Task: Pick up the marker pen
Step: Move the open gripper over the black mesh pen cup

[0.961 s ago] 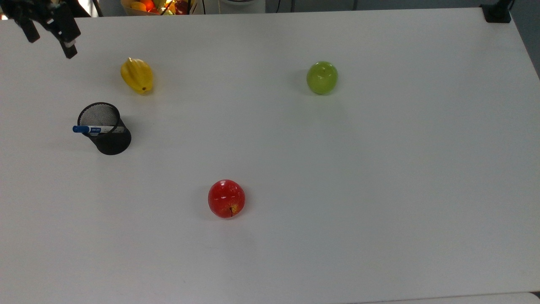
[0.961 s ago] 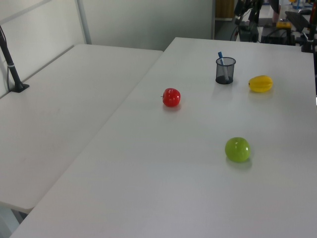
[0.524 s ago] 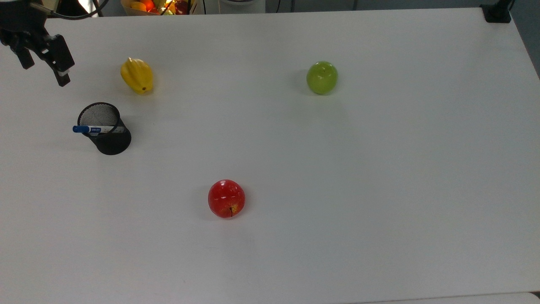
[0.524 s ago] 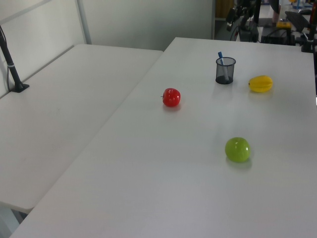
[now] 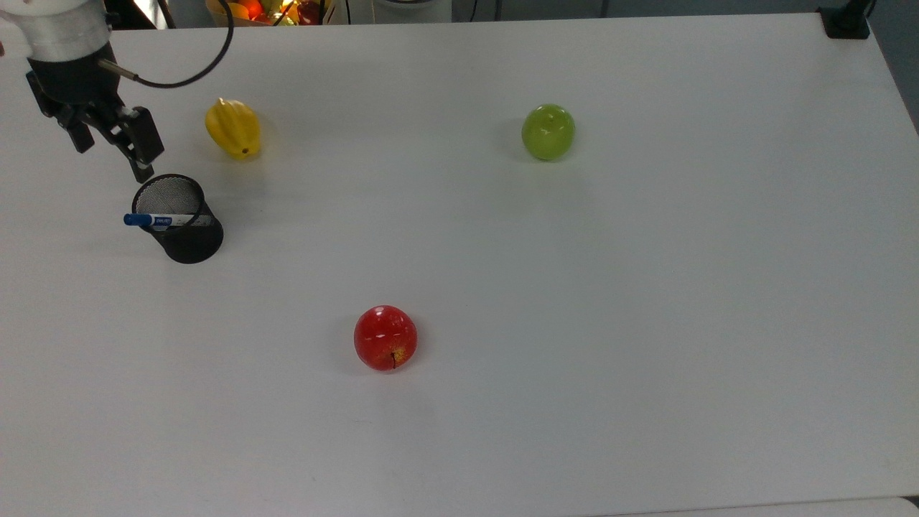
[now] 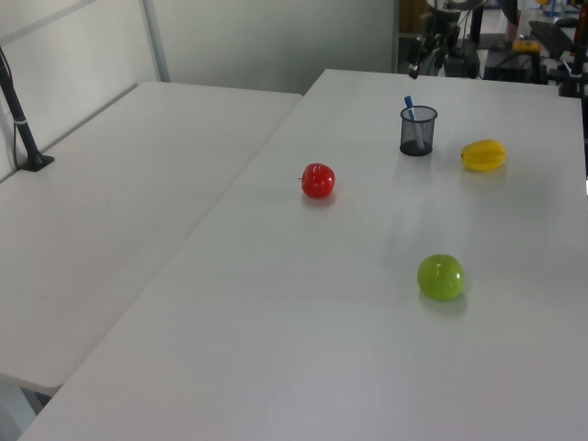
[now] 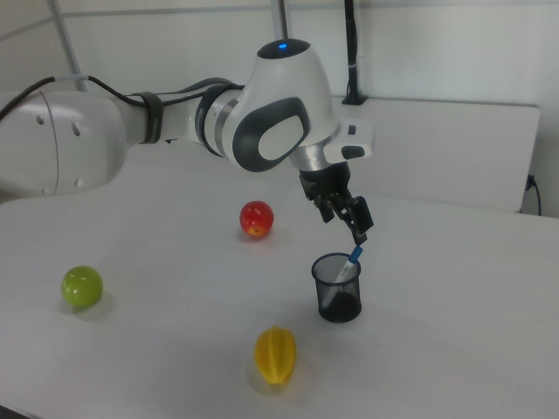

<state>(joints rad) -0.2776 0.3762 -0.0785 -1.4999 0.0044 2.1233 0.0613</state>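
End effector [image 5: 111, 154], fingers spread apart and empty, above and near the mesh cup [image 5: 183, 230] on the white surface [image 5: 574, 323]. Marker pen [image 5: 161, 220] leans inside the cup, blue cap projecting over the rim.

Objects on the white table [image 5: 646, 287], located with respect to the gripper [image 5: 113, 159]. Black mesh cup [image 5: 188, 244]: upright, just below the gripper in the top view, its rim close to the nearer finger; in the right view it stands directly under the gripper. Yellow star fruit [image 5: 232, 128]: lying on its side, near the gripper on the top view's right. Red apple [image 5: 385, 337]: well apart, toward the top view's lower right, stem facing the lower edge. Green apple [image 5: 548, 131]: farthest away, on the top view's right. A second white table [image 6: 119, 184] adjoins on the left view's left.
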